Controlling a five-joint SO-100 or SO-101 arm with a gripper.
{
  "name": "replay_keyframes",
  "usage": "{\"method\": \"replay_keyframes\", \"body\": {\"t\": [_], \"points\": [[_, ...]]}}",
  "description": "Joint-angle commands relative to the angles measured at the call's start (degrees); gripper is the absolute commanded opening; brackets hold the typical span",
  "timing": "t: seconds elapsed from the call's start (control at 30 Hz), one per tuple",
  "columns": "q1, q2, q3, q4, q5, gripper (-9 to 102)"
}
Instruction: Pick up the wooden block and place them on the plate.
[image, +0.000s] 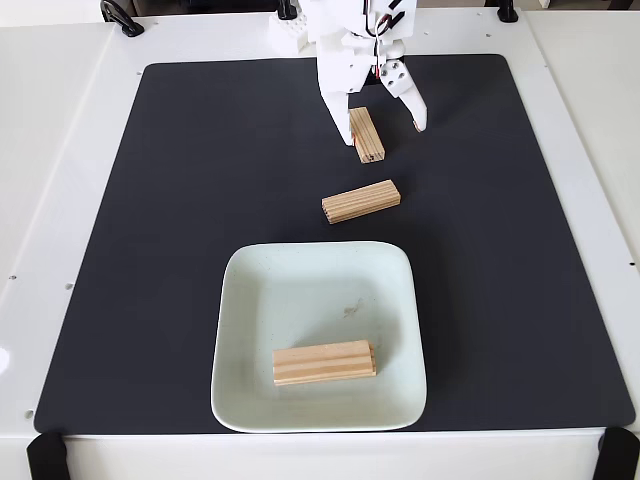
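While the white two-finger gripper (378, 128) stands spread apart around the small tan striped wooden block (366, 134) near the desk's far edge (nothing clamped yet), centre it before closing, then carry to the pale mint square plate (240, 300).

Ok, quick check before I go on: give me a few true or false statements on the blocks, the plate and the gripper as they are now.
1. One wooden block lies on the plate. True.
2. The gripper is shut on a block. False: its jaws are open, straddling the far block.
3. Two blocks lie on the black mat. True: the far block and the middle block.
4. The middle block touches the plate rim. False: bare mat separates them.
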Motion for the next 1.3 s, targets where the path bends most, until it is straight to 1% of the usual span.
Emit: {"method": "replay_keyframes", "body": {"t": [0.0, 0.37, 0.83, 1.17, 1.27], "points": [[-0.3, 0.2, 0.0, -0.3, 0.3, 39], [-0.3, -2.3, -0.2, -0.3, 0.3, 38], [-0.2, -2.7, -0.1, -0.4, 0.4, -1], [0.0, -1.1, -2.1, -0.4, 0.6, 0], [-0.7, 3.1, -5.7, -0.4, 6.1, 0]]}}
